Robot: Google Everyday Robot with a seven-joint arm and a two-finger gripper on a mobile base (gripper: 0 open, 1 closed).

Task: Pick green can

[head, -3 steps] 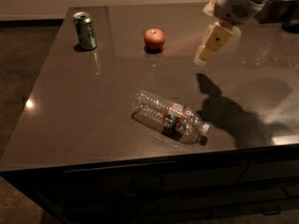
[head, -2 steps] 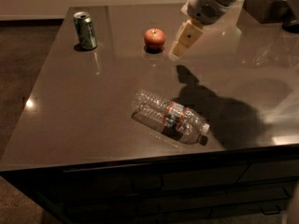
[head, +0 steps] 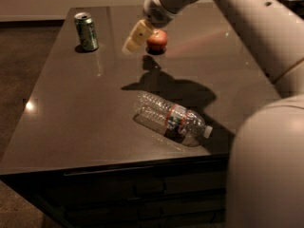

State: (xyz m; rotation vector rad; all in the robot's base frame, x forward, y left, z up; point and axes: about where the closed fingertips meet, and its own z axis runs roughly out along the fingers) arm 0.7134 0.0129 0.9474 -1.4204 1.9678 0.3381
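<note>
The green can (head: 86, 31) stands upright near the far left corner of the dark table (head: 85, 103). It has green and silver sides and a shiny top. My gripper (head: 134, 38) hangs above the table to the right of the can, just left of a red apple (head: 156, 40). It is apart from the can by about a can's height. The arm (head: 247, 27) reaches in from the right and fills the right side of the view.
A clear plastic bottle (head: 172, 119) with a red label lies on its side near the table's front right. The table's front edge (head: 109, 167) and left edge drop to the floor. The arm's shadow (head: 166, 87) falls across the middle.
The gripper has moved left across the far part of the table, from right of the apple to left of it, nearer the green can. The arm now fills more of the right side.
</note>
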